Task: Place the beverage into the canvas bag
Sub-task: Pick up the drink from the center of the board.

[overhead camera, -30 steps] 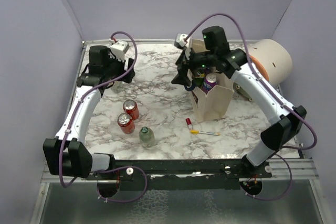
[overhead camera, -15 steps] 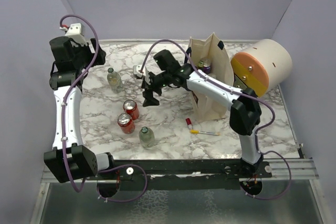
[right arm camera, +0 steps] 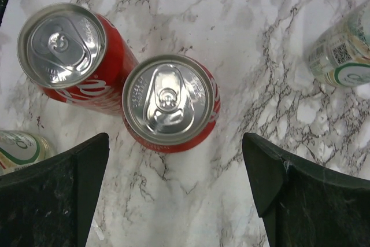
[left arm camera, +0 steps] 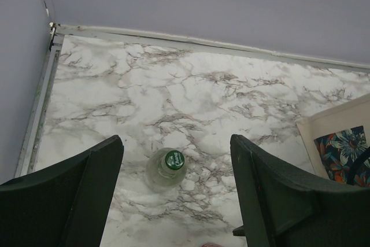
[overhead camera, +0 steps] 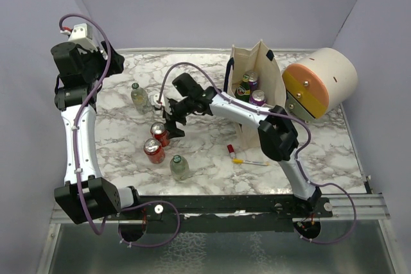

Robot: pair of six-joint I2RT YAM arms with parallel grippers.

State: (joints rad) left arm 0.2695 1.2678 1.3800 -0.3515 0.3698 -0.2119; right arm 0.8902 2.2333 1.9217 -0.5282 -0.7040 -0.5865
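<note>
The canvas bag (overhead camera: 264,112) stands upright at centre right, a beige tote with several cans (overhead camera: 258,97) inside. My right gripper (overhead camera: 173,122) hangs open just above two red cans. In the right wrist view the nearer red can (right arm camera: 169,102) sits upright just ahead of the open right gripper (right arm camera: 174,160), with the second red can (right arm camera: 66,50) touching it on the left. My left gripper (overhead camera: 101,63) is raised at the far left, open and empty. In its wrist view the left gripper (left arm camera: 175,143) looks down on a clear bottle with a green cap (left arm camera: 166,168).
A cream-and-orange cylinder (overhead camera: 321,81) lies to the right of the bag. A second clear bottle (overhead camera: 180,167) stands near the front, beside the other red can (overhead camera: 154,151). A red-capped marker (overhead camera: 231,151) and a yellow pen (overhead camera: 250,162) lie in front of the bag.
My right arm has swung left from over the bag to above the red cans, its jaws a little wider. My left arm has drawn back and up to the far left corner.
</note>
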